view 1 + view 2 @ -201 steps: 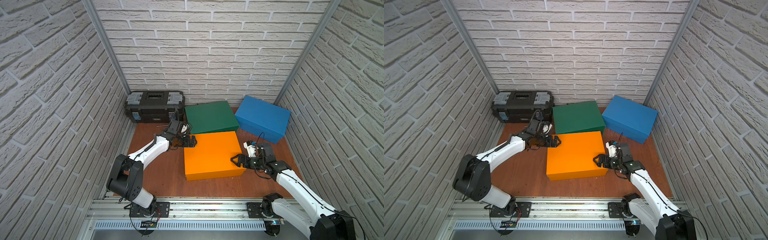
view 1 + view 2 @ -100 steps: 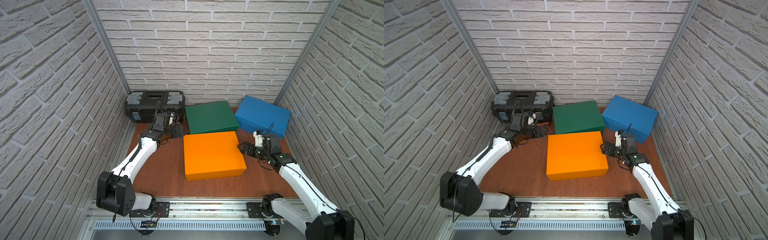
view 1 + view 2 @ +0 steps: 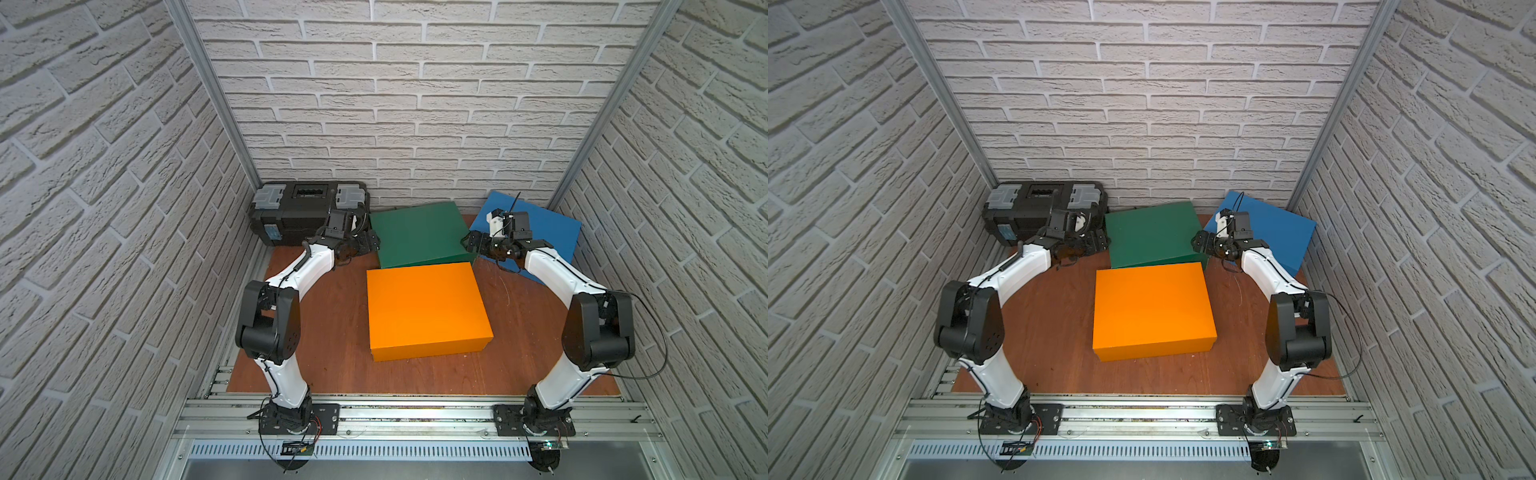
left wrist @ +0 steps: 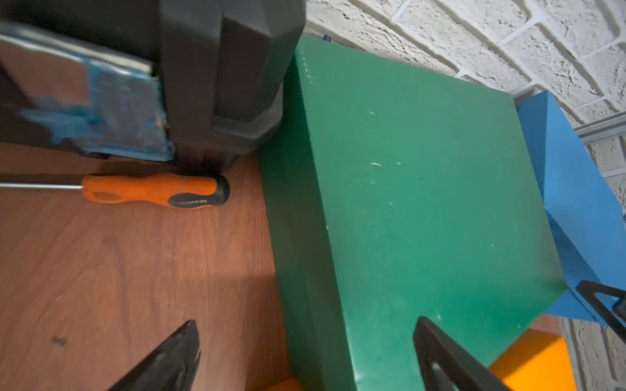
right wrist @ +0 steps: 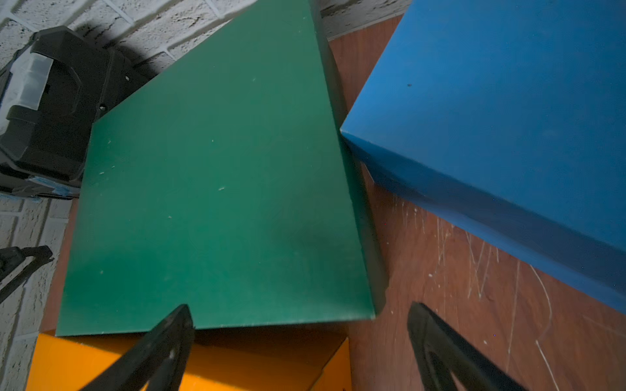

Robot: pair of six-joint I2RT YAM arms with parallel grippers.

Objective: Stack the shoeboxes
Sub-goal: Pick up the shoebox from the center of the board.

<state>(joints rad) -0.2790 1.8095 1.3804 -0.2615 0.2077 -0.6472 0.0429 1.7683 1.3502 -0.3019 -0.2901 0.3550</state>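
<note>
Three shoeboxes lie flat on the wooden floor, none stacked. The orange one (image 3: 426, 307) (image 3: 1152, 305) is nearest. The dark green one (image 3: 417, 232) (image 4: 423, 203) (image 5: 210, 189) sits just behind it, and the blue one (image 3: 548, 226) (image 5: 508, 118) is at the back right. My left gripper (image 3: 370, 243) (image 4: 306, 323) is open at the green box's left side, its jaws spanning that top edge. My right gripper (image 3: 471, 243) (image 5: 299, 307) is open at the green box's near right corner, in the gap beside the blue box. Neither holds anything.
A black toolbox (image 3: 309, 208) (image 4: 220, 84) with grey latches stands at the back left, close beside the green box. An orange-handled screwdriver (image 4: 152, 189) lies on the floor against it. Brick walls close in three sides, and a metal rail (image 3: 415, 415) runs along the front.
Both arms have swung back from the orange box's sides to the green box's sides. The right gripper's jaws have opened wider.
</note>
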